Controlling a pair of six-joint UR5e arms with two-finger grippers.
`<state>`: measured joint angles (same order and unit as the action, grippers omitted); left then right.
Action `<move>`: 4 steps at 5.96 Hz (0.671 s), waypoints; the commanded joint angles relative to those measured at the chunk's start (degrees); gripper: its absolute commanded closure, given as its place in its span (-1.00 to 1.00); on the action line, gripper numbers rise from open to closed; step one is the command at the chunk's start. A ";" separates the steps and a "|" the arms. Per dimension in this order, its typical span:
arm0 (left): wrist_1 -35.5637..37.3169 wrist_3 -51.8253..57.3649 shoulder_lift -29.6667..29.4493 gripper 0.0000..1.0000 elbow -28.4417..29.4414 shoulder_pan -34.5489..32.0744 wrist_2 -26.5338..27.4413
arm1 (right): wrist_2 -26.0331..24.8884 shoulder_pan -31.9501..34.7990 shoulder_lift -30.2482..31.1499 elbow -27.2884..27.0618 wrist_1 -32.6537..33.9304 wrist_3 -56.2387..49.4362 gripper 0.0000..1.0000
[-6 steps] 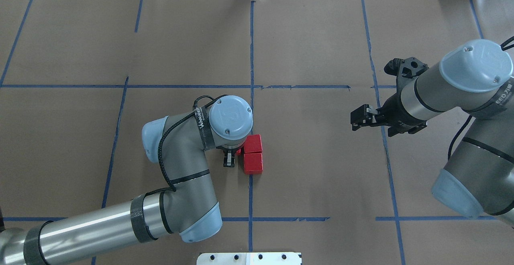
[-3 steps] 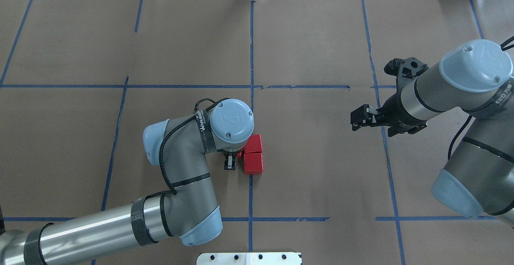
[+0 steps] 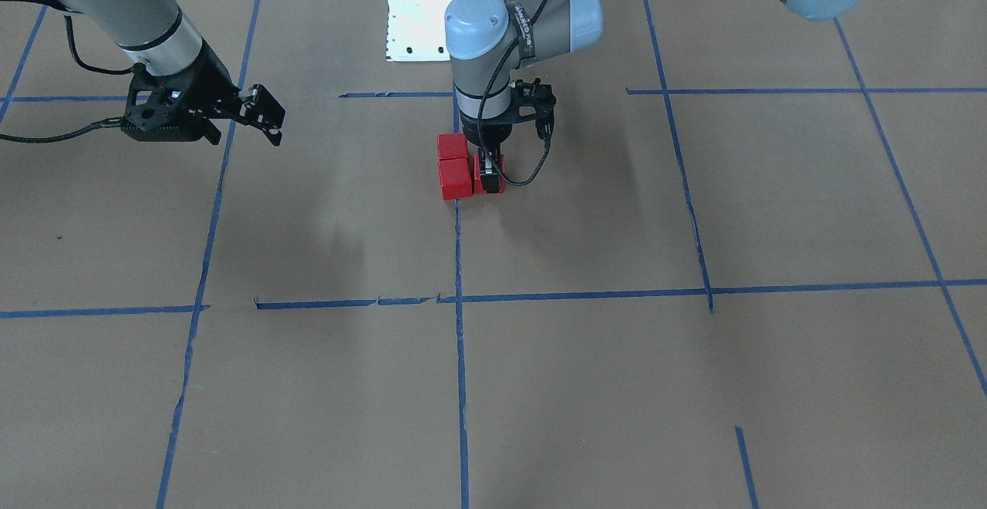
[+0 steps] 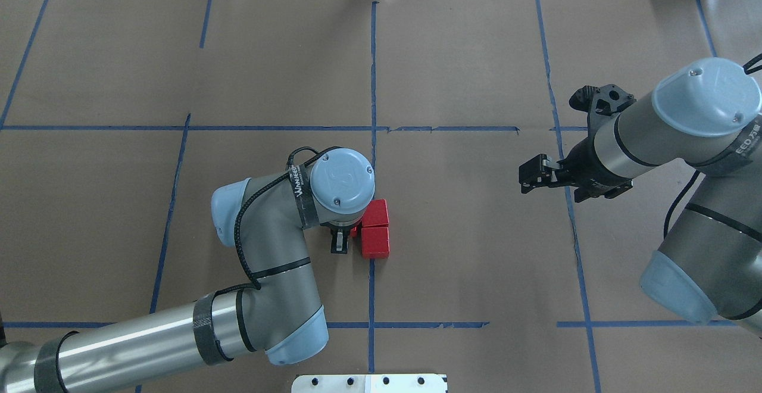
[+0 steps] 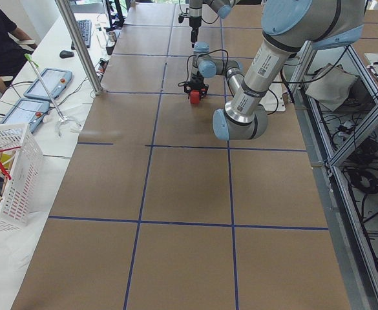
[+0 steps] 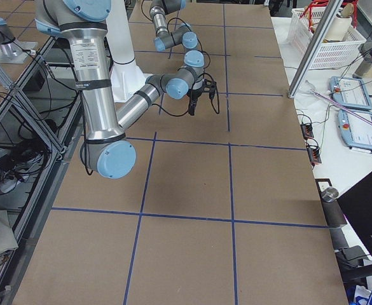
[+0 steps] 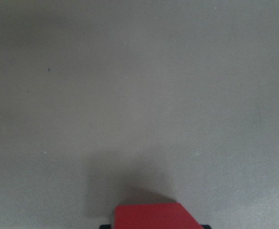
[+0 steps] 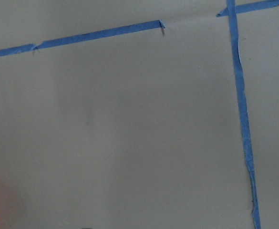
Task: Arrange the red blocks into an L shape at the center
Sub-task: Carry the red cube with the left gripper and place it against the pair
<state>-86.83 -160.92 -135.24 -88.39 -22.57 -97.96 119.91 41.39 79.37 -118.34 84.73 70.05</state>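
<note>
Tabletop point(image 4: 476, 274) is flat matte brown board, gridded with thin blue tape. The center tape line point(image 4: 372, 71) runs straight away from the robot base, edges slightly frayed.

Left arm point(image 4: 268, 250): smooth grey tube sections, pale blue rounded joint caps, a black braided cable looped round the wrist. It's folded over just to the robot's left of the center tape line, wrist pointing straight down.

Right arm point(image 4: 673, 125): same build, well off to the robot's right of that line.

Right tool point(image 4: 522, 180): black and angular, fingers spread with nothing between them, held above the board.

Left tool point(image 3: 489, 176): black, down at board level. Its fingers are opening around the third red block point(image 3: 498, 179). The wrist cam shows small bits of black finger edge at both of its sides.

Red blocks point(image 4: 375, 228): small glossy cubes with plain faces and sharp edges. Two sit touching in a short column on the center tape line, mostly on its robot-right side. The third red block sits on the robot-left side of the line, against the column cube farther from the base, which gives an L footprint. Can't tell if that joint is fully flush, since a finger hides part of it.
</note>
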 commanded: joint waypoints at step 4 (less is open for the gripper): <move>8.81 11.06 0.24 -1.00 -13.50 -3.52 -0.30 | 0.06 0.09 -0.18 -0.49 0.00 2.73 -0.99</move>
<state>-82.63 -156.72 -135.15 -96.72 -24.83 -98.19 119.97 41.43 79.01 -118.76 84.73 72.79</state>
